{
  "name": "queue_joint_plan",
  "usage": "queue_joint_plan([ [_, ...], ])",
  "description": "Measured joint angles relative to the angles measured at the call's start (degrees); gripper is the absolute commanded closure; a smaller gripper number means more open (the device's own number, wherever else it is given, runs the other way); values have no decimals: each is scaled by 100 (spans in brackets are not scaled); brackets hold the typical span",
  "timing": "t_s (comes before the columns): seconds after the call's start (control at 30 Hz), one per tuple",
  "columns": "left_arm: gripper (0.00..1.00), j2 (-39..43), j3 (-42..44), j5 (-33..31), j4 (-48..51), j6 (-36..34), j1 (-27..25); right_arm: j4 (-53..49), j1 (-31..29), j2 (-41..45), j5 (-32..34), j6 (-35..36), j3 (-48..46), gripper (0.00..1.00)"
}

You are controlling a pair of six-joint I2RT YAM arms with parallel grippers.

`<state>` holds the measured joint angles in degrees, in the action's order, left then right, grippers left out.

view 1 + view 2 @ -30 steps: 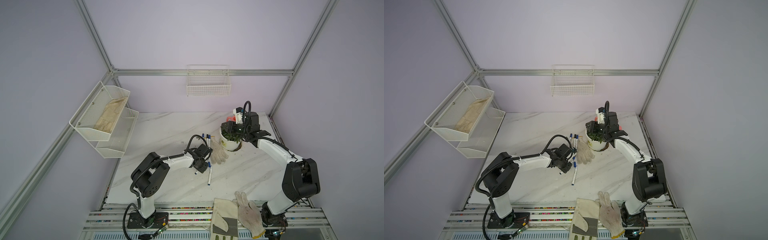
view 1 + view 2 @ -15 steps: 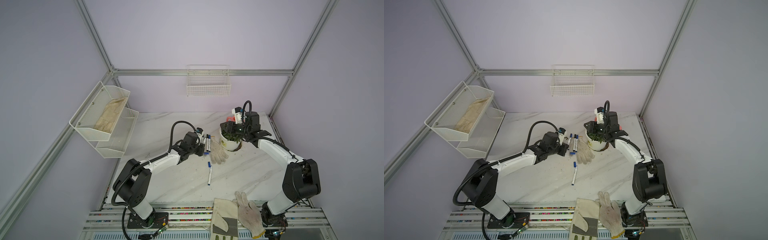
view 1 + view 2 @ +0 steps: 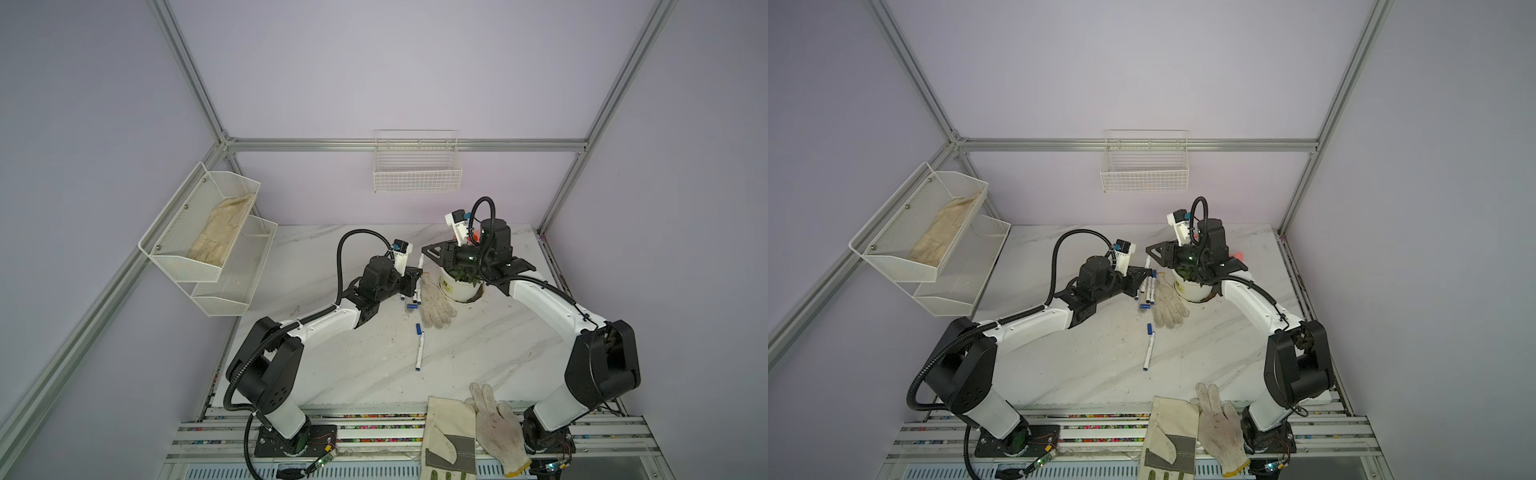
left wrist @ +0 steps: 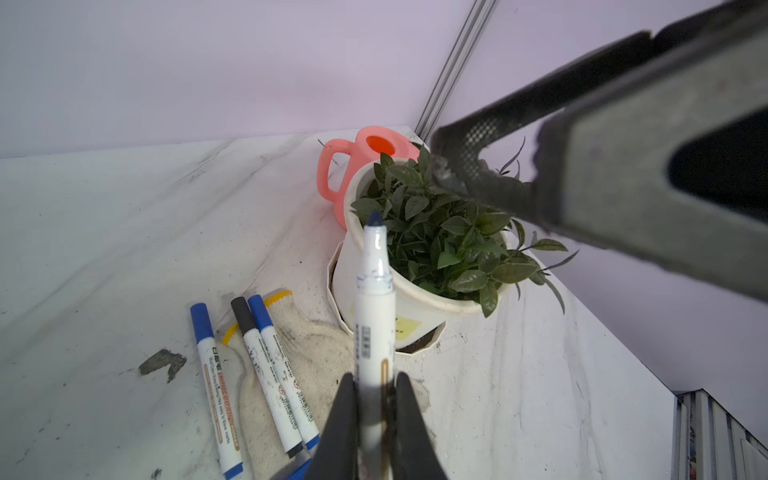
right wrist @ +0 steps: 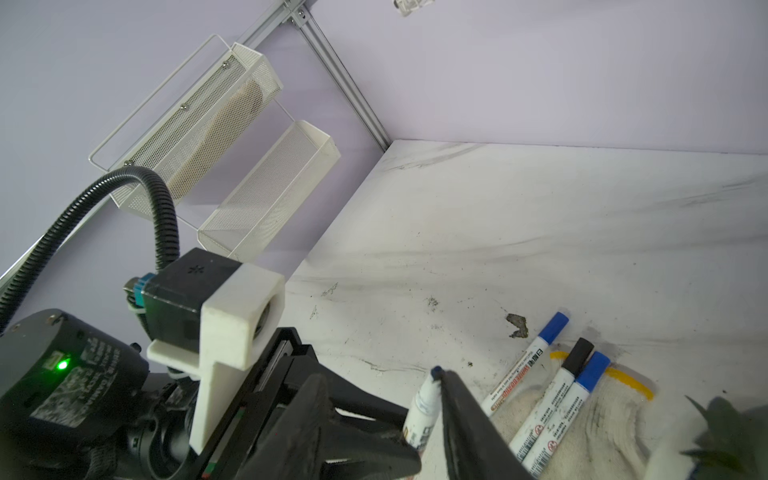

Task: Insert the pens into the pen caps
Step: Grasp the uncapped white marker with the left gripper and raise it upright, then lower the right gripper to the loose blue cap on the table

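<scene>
Left gripper (image 4: 376, 378) pinched uncapped pen (image 4: 374, 316) by rear barrel — sound hold; likely light, stiff, slick; right gripper (image 5: 380, 382) spread, empty.

Enclosed by lilac walls (image 3: 374, 62) and aluminium rails (image 3: 407, 144); floored with white marbled worktop (image 3: 478, 353); hung with wire basket (image 3: 417, 174), mesh shelf (image 3: 199, 232).

Our left arm (image 3: 324, 322) reaches forward, left gripper (image 4: 376, 380) clamped on a pen (image 4: 374, 291); right arm (image 3: 544, 303) bends inward, right gripper (image 3: 430, 251) jaws apart.
</scene>
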<state>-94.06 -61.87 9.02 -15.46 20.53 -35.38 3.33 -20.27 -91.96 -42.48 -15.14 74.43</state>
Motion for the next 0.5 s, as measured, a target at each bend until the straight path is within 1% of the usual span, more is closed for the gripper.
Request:
queue_joint_plan([
  [0.2, 100, 0, 0, -4, -315, 11, -2, -37, -17, -205, 24, 26, 90, 54],
  [0.3, 100, 0, 0, -4, -415, 13, -17, -114, -61, -299, 33, 44, 96, 56],
  [0.37, 100, 0, 0, -7, -463, 20, -35, -170, -103, -334, 37, 59, 98, 60],
  [0.5, 100, 0, 0, -7, -581, 55, -81, -260, -166, -376, 52, 96, 149, 74],
])
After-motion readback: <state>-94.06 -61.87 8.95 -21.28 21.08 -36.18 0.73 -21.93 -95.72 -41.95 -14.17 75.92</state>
